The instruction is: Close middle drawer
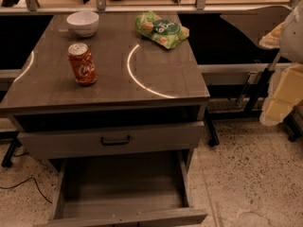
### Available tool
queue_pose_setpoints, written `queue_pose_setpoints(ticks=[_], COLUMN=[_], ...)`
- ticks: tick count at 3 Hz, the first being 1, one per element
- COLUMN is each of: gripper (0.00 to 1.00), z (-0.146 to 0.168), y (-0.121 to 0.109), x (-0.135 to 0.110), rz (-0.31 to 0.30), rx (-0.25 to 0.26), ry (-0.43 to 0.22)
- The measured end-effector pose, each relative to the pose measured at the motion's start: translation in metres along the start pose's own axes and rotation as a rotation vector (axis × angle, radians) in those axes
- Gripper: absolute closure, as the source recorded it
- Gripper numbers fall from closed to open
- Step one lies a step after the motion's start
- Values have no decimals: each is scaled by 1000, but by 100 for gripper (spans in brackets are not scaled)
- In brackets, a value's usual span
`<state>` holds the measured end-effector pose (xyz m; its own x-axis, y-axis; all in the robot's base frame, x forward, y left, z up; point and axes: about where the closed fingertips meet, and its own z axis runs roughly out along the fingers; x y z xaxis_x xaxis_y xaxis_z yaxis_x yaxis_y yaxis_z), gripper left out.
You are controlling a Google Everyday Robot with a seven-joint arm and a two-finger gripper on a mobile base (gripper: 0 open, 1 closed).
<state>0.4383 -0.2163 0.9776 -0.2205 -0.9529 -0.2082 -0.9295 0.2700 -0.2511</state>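
Grey middle drawer (pixel 124 193) juts out (pincer (pixel 282 98) well apart, right edge).

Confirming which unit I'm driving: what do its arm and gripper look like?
The arm, at the right edge, has a smooth, rounded white casing. The gripper, just below it at the same edge, looks like blocky cream-yellow pieces. No cables or markings show on either.

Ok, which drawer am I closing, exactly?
The gripper is in view below the arm, right edge. Find the grey cabinet with the can on top. Below the handled drawer, the middle drawer is the only one pulled far out, empty box showing.
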Motion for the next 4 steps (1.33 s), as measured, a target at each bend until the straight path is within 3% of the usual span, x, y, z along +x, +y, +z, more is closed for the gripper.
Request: queue_pose_setpoints(ticks=[2,4], gripper=[0,0], z=[16,130], y=[4,46], x=[-2,-15], rz=[-22,-86], rx=[-6,-48], ry=[-13,-74])
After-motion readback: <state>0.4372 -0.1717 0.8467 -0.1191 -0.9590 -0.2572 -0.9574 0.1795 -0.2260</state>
